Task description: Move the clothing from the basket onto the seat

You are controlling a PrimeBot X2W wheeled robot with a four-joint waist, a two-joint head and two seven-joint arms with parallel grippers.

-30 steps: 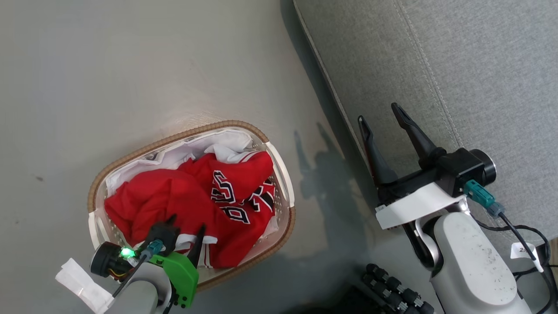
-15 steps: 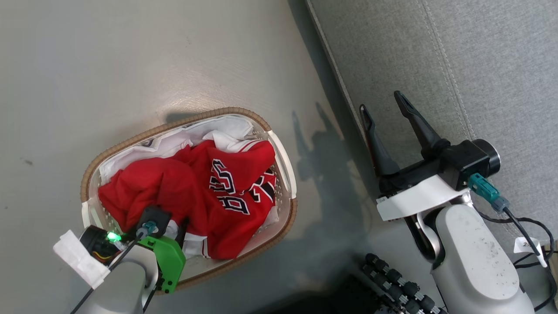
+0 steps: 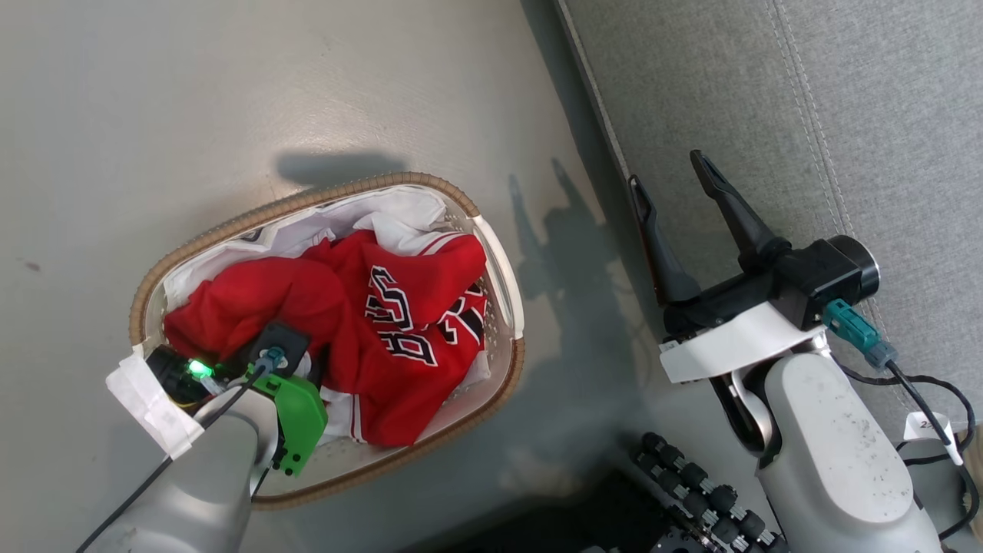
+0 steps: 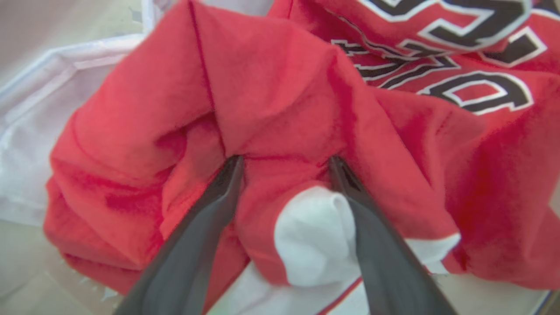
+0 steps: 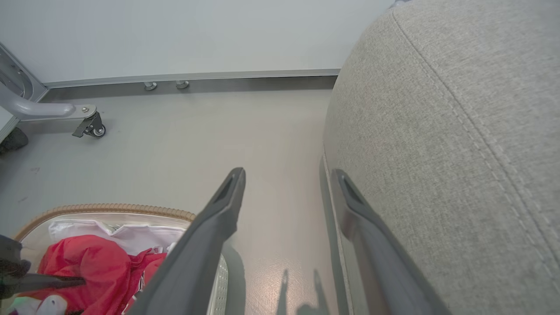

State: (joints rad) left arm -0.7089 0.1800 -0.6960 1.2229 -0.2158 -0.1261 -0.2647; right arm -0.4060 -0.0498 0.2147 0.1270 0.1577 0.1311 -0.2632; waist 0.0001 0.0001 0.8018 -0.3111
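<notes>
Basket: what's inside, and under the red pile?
The basket holds red clothing, a lettered jersey uppermost, over white cloth lining. The open left gripper presses into the pile. Anything beneath the red is covered.

I see a smooth grey floor (image 3: 192, 84) with a soft sheen of light, a dark shadow (image 3: 338, 165) across it, on my right wrist feed a plain pale wall (image 5: 175, 30), a metal skirting strip (image 5: 197, 78) at its foot, a grey frame leg (image 5: 39, 108) on a caster (image 5: 97, 129) at far left

Red clothing (image 3: 430, 307) w/ blk-wht lettering crumpled in oval wht basket (image 3: 504, 284); grey seat (image 3: 768, 92) near, not touching.
</notes>
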